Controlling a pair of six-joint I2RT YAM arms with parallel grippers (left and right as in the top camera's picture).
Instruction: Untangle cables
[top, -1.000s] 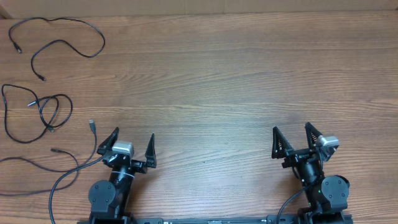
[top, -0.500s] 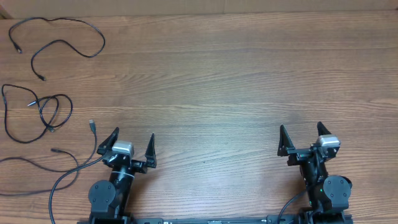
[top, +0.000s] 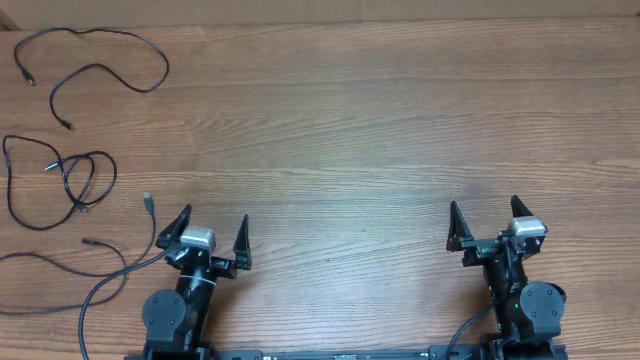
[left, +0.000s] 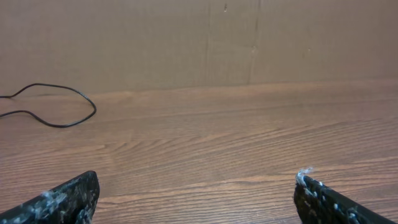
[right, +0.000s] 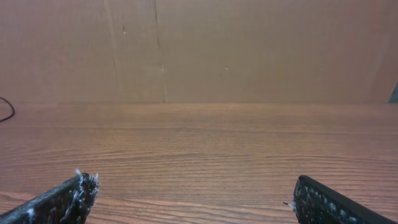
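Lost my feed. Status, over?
Left gripper, right gripper: jaws open, empty. Thin black cables lie far left on wooden table, some loops crossing. Nothing blocking.

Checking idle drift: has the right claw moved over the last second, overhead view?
Yes. The black two-finger right claw shifted slightly to its right, toward the right edge of the brown wooden table, then held still.
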